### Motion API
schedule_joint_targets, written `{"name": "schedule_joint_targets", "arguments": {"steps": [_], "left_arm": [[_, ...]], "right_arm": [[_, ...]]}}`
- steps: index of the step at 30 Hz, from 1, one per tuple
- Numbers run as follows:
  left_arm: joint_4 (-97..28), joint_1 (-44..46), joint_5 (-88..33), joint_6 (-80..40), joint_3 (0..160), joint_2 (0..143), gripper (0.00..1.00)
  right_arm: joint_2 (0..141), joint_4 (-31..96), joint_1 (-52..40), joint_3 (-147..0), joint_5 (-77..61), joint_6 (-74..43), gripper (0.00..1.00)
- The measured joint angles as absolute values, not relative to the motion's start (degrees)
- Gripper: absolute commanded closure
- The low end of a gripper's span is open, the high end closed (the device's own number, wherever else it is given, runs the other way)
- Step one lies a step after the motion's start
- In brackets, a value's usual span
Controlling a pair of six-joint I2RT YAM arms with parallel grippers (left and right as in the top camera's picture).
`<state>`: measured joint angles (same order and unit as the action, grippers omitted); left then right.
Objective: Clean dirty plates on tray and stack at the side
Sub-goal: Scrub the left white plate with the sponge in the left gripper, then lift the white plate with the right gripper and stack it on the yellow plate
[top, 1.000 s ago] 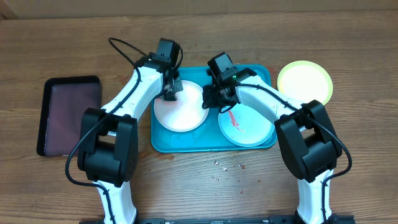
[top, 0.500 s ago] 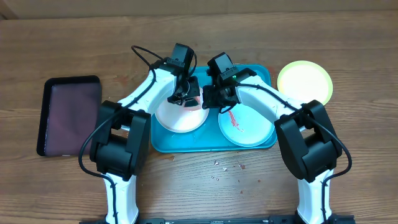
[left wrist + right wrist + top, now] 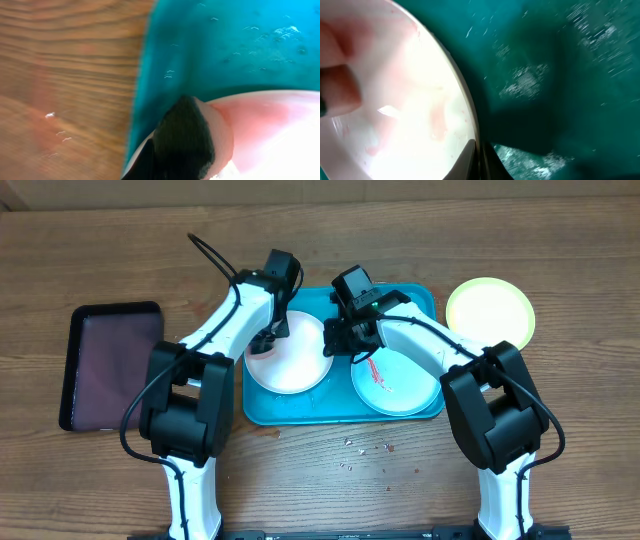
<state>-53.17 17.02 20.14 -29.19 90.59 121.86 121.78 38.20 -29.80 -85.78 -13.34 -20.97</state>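
**Overhead view, with both wrist views.** The left gripper (image 3: 267,337), closed on a small pink-stained wiping pad (image 3: 217,142), is brought back to the left rim of the white round plastic plate (image 3: 292,365). Half a second earlier it was carried across to the plate's upper right, so a back-and-forth wiping stroke is indicated. A pale pink film is seen on the plate face in both wrist views, and further passes are judged necessary. The right gripper (image 3: 340,340) is kept clamped on the plate's right rim, unmoved, and the plate is thereby steadied.

This plate is set in the left half of the large turquoise rectangular plastic tray (image 3: 300,416). The pale mint plate (image 3: 398,385), streaked red, is laid in the right half and is not yet wiped. The yellow-green rimmed plate (image 3: 490,312) is placed on the wooden table (image 3: 560,240), just right of the tray. A smaller black tray (image 3: 70,370) is set well apart to the left, and crumbs (image 3: 365,448) are scattered in front of the turquoise tray. Both wrists are held close together above the tray's middle, so contact between them is the chief hazard.
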Motion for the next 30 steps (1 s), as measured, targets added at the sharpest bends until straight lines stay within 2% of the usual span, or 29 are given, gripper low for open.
{"name": "schedule_joint_targets", "arguments": {"steps": [6,14,19,25,30], "left_arm": [[-61.56,12.38,24.67,-33.3,98.78,119.59,0.96],[-66.41,5.1,16.78,-36.16,100.03,104.29,0.96],[-76.14,-5.17,12.56,-36.29,100.68,99.94,0.96],[-76.66,-13.04,11.92,-35.29,96.25,100.31,0.96],[-75.55,-17.61,10.74,-34.44,92.92,100.42,0.96]], "right_arm": [[121.75,41.71,-29.8,-87.22,-12.75,-19.55,0.96],[116.88,47.44,-30.79,-92.01,-1.32,-13.91,0.96],[105.75,45.74,-39.0,-95.15,22.81,-4.64,0.96],[103.22,42.19,-50.02,-95.79,47.2,11.6,0.96],[103.37,36.82,-54.24,-95.77,60.01,25.52,0.96]]}}
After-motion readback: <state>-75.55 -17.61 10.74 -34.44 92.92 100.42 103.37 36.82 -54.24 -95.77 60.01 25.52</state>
